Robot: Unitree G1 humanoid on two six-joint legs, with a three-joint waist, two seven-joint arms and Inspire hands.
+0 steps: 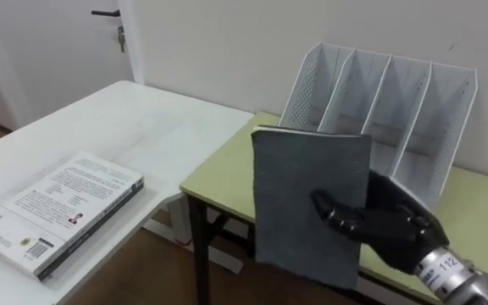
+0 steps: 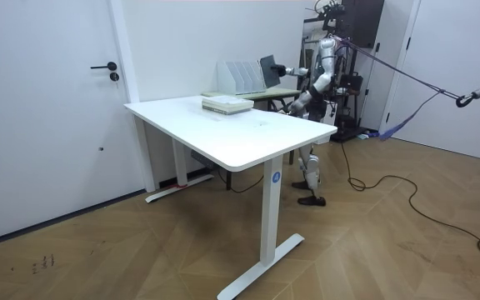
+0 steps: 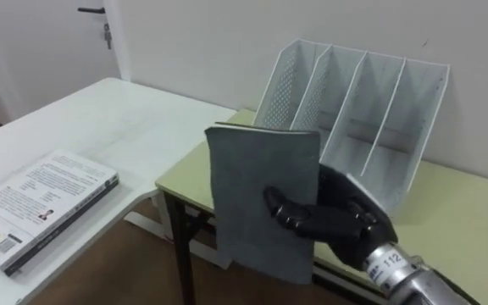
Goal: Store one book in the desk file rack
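I hold a grey-covered book [image 1: 307,203] [image 3: 261,199] upright in my right hand [image 1: 388,222] [image 3: 333,216], thumb across its cover and fingers behind it. The book hangs just in front of the white mesh file rack [image 1: 379,106] [image 3: 354,97], which stands on the pale green desk [image 1: 473,212] [image 3: 473,203] against the wall and has several empty slots. In the room view I stand at the far end of the white table, holding the book [image 2: 268,70] beside the rack [image 2: 240,75].
A white book stack [image 1: 58,212] [image 3: 36,212] [image 2: 227,103] lies on the white table [image 1: 125,127] [image 3: 117,119] [image 2: 240,133] to my left. The table meets the green desk at a corner. A door [image 1: 100,34] stands at the back left.
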